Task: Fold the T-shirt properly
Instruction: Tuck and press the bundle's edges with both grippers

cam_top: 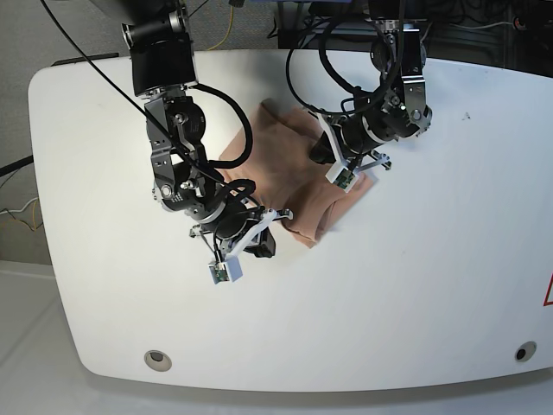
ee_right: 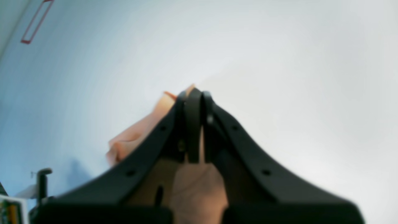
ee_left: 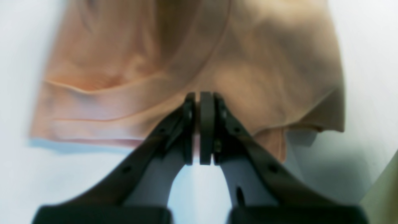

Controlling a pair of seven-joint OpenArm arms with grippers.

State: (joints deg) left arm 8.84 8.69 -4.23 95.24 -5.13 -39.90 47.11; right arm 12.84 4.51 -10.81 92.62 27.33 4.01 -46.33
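Note:
The peach T-shirt (cam_top: 281, 169) lies bunched in the middle of the white table, between my two arms. In the left wrist view the T-shirt (ee_left: 248, 62) spreads beyond the fingers, its near edge raised off the table with shadow under it. My left gripper (ee_left: 202, 95) is shut and empty above the T-shirt, at the garment's right side (cam_top: 370, 166) in the base view. My right gripper (ee_right: 194, 93) is shut and empty in the air, with cloth showing between and below its fingers. The front corner (cam_top: 283, 214) lies free.
The white table (cam_top: 432, 285) stretches wide to the right and front. A red outline mark (ee_right: 34, 21) is on its surface far from the right gripper. Mounting holes (cam_top: 156, 359) sit near the front edge. Cables hang behind the table.

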